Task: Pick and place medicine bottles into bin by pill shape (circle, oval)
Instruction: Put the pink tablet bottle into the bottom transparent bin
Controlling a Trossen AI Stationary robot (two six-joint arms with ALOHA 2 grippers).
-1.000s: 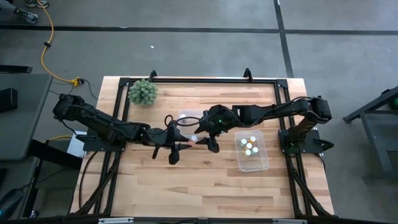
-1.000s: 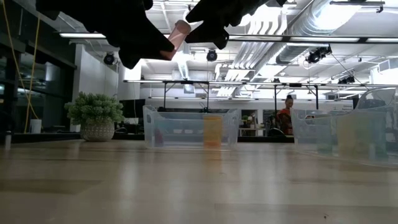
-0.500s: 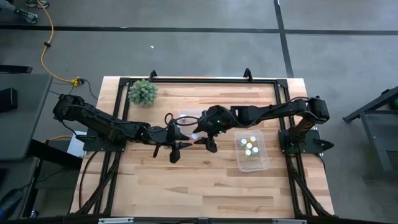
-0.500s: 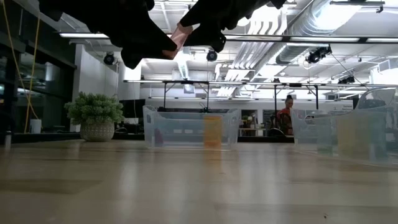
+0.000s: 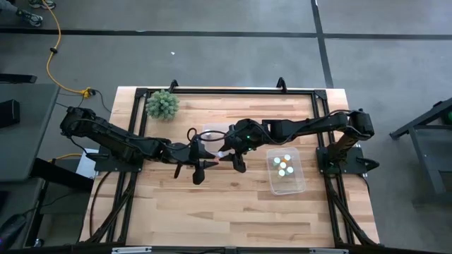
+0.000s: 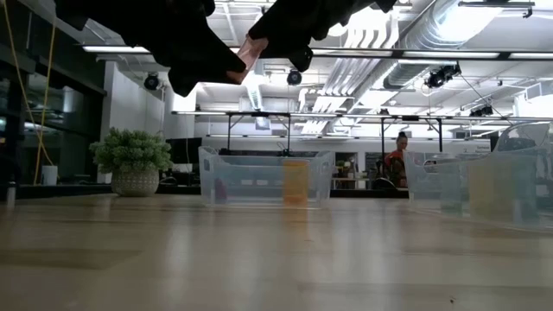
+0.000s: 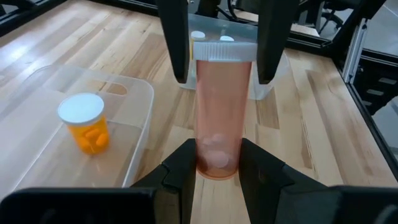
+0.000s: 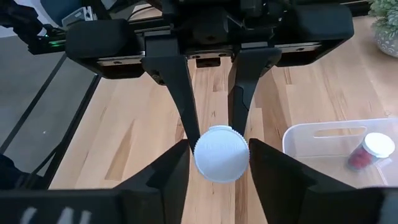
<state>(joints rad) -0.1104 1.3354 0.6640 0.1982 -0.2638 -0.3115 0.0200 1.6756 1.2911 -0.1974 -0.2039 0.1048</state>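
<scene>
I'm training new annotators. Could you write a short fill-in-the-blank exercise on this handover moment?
1. Both end effectors are at one bottle with a ____ cap.
2. The left end effector is shut on the bottle's base; the right end effector closes at its ____ end.
3. The tub in the left wrist view holds one ____ bottle.

Missing words: white; cap; orange
</scene>
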